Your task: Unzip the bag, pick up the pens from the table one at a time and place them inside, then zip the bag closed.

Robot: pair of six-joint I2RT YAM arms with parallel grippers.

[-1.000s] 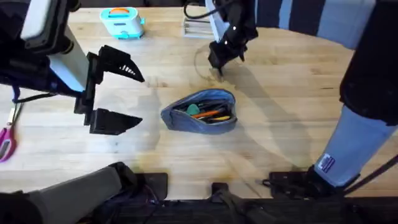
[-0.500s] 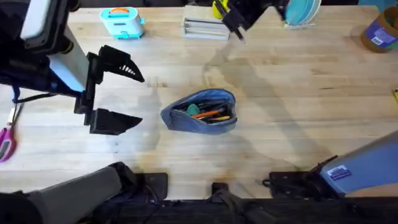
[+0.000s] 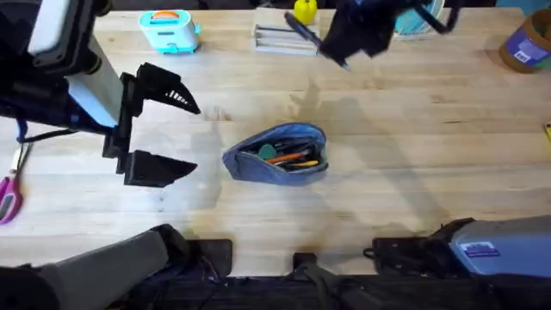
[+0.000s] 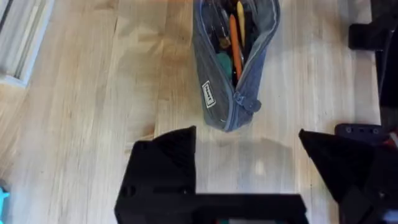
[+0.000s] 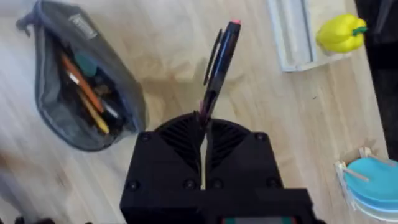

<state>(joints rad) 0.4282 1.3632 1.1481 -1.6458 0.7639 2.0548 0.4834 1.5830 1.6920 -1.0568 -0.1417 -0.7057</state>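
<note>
1. Looking down from overhead: bag (image 3: 277,154) lying unzipped near the middle of the table (image 3: 413,164), mouth gaping upward, presumably so pens can drop straight in; orange pen (image 3: 295,158) already inside among other contents. Left gripper (image 3: 159,138) parked to the left of the bag, fingers spread wide, holding nothing, seemingly waiting for the zipping step. Right gripper (image 3: 344,39) raised over the far side of the table, carrying the black pen (image 3: 301,30). Pink-handled scissors (image 3: 10,194) at the far left edge, untouched.

2. Peering from the left wrist: bag (image 4: 233,59) just beyond the open fingers (image 4: 165,165), apart from them; zipper pull (image 4: 249,104) at the nearer end, hanging free and probably within easy reach for closing later. Orange pen (image 4: 234,37) lengthwise inside.

3. Peering from the right wrist: fingers closed tight on the black pen (image 5: 217,65), pinched near one end, so most of its length sticks out beyond the tips, likely to slide it tip-first into the opening. Bag (image 5: 78,84) lying open off to one side, well apart, not yet reached.
</note>
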